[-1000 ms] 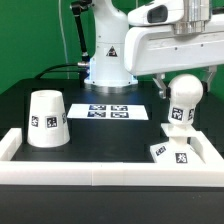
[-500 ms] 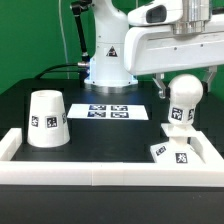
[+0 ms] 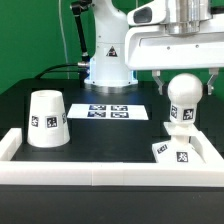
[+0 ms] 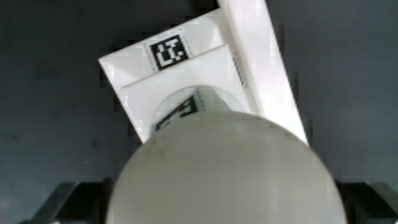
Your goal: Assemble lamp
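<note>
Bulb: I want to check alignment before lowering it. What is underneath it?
The base lies below the bulb, with its tags showing. In the wrist view the bulb's round top covers part of the base, so whether they touch cannot be seen.

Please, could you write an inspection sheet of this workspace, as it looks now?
Surface: black table, with a white wall along its near edge and sides.
Job's things: shade stands wide end down at the exterior view's left; bulb is upright over base at the right; whether it is seated cannot be told.
Clutter: nothing seen; only the marker board.
Grippers: gripper straddles the bulb's ball; most likely gripping it.
Cables: one dark cable leads to the arm's pedestal.
Surroundings: green backdrop.
</note>
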`<state>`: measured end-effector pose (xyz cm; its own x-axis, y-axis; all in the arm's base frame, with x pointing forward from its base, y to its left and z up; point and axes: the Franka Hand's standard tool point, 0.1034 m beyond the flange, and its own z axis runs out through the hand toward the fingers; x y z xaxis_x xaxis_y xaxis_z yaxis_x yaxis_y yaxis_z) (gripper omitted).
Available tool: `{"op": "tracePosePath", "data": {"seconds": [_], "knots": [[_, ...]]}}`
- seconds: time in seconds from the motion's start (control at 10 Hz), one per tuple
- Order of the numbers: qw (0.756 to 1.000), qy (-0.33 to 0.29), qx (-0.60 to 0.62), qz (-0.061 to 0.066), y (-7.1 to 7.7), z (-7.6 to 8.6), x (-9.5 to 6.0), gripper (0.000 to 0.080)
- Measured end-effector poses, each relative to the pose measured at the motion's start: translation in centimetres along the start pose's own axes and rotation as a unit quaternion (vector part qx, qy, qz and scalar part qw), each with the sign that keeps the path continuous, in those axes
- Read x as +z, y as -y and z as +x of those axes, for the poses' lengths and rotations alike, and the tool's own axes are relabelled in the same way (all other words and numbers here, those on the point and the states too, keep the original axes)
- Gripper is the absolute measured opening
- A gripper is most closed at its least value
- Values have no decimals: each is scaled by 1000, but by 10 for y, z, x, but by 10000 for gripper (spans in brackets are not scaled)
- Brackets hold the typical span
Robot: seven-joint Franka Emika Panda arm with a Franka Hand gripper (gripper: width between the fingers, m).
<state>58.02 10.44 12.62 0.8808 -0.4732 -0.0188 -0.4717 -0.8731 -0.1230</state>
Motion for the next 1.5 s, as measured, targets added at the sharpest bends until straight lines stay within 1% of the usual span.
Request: {"op": "tracePosePath", "data": {"seconds": [0.1,0.2,0.6,0.7,1.0,1.1,1.3,1.4,1.5], "knots": [[999,0,32,0,0,0,0,579],[999,0,40,1,0,0,0,580],[987,2,162,3,1,-1,1,580],[974,8,227,5,0,-3,1,580],[944,17,328,8,-1,-2,2,580],[927,20,374,10,-1,-2,2,580],[913,21,408,11,0,-2,2,589],[914,21,405,11,0,-3,2,589],[916,21,401,11,0,-3,2,683]]}}
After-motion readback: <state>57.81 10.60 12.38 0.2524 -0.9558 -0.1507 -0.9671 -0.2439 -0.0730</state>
